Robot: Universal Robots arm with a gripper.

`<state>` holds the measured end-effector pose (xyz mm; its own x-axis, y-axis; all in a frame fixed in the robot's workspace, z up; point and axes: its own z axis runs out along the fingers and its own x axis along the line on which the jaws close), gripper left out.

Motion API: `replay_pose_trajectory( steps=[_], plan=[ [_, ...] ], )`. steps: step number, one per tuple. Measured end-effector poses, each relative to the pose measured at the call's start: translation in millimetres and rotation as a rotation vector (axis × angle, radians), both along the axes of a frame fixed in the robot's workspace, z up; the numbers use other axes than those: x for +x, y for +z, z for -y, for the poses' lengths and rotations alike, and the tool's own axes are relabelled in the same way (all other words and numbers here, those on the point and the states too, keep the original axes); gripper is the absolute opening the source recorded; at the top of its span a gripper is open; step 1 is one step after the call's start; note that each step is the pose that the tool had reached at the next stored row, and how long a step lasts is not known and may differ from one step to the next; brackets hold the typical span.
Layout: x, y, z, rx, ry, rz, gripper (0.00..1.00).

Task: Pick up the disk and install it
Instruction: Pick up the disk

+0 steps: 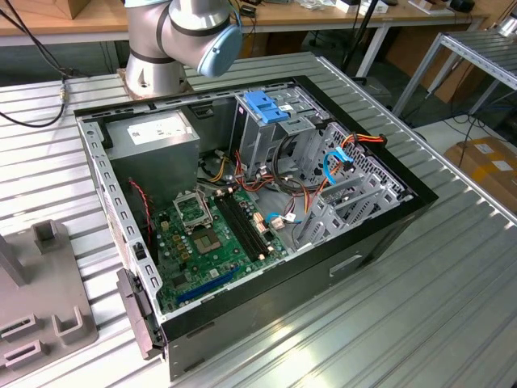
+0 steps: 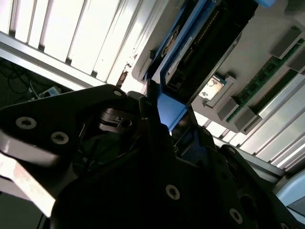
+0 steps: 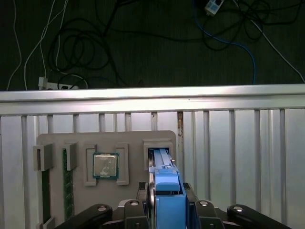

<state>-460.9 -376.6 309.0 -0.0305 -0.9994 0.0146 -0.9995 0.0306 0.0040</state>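
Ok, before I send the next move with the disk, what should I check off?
1. Alignment: ok. In the first wrist view the gripper straddles the disk at its blue carrier.
2. Grip closed on the disk: cannot tell.
3. Disk out of the fixture tray: not ok. Its far end sits in its slot.
4. Neighbours clear: ok. The processor and the memory sticks lie in their own pockets, apart from the disk.
5. Room in the drive cage: cannot tell. Blue and orange cables hang beside it, on the exterior view's right.
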Motion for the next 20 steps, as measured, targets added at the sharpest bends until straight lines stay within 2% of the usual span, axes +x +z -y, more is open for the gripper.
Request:
replay_pose_trajectory(
  steps=[1,8,11,20],
  plan=[
    [0.0,0.0,0.0,0.0000,0.000,0.0001,0.36],
    [0.0,0.0,0.0,0.0001,0.000,0.0001,0.36],
    [0.0,-0.1,0.0,0.0000,0.027,0.0000,0.36],
    [0.0,-0.1,0.0,0.0000,0.032,0.0001,0.36]
  ],
)
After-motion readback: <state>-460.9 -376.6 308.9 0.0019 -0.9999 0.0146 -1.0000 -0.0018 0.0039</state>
